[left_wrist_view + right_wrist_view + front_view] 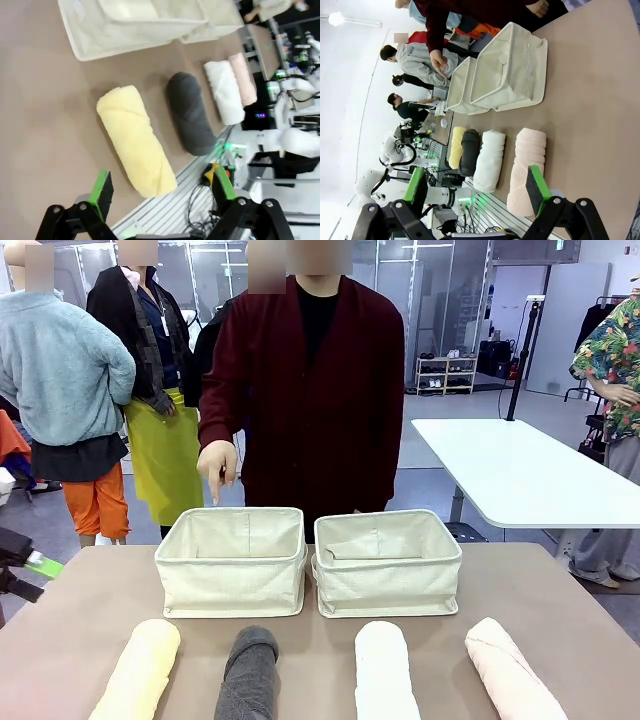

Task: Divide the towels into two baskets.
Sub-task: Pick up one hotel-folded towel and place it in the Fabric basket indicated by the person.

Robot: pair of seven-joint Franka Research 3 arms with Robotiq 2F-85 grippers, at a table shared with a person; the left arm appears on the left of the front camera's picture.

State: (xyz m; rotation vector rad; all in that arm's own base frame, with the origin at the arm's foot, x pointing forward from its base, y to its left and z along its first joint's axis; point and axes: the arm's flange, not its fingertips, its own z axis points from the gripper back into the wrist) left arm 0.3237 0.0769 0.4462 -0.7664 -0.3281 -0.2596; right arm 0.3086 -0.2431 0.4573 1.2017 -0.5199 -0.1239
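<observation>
4 soft terry towel rolls lie in a row on the brown table point(90, 590), along its near edge. Each runs lengthwise toward the far side and sits apart from its neighbours. From the robot's left they are the pale yellow towel roll point(140, 672), the dark grey towel roll point(247, 675), the white towel roll point(385, 672) and the pale pink towel roll point(508, 672). The 2 outer rolls slant a little, with their near ends turned outward.

Beyond the rolls stand 2 matching rectangular cream canvas bins, just beside each other with their open tops up. The left basket point(230, 588) faces the yellow and grey rolls, and the right basket point(390, 592) faces the white one, with the pink roll off toward its right. All 4 rolls are on the table in front of the bins.

A person in a dark red cardigan point(310, 390) stands at the far side. The person's hand point(215, 468) points 1 finger down just behind the far rim of the left basket.

The left gripper point(161, 181) has its green-padded fingers spread wide and grips nothing. In its wrist view the yellow roll is the nearest. The right gripper point(476, 182) is likewise spread and empty, and the pink roll is the nearest in its wrist view.
</observation>
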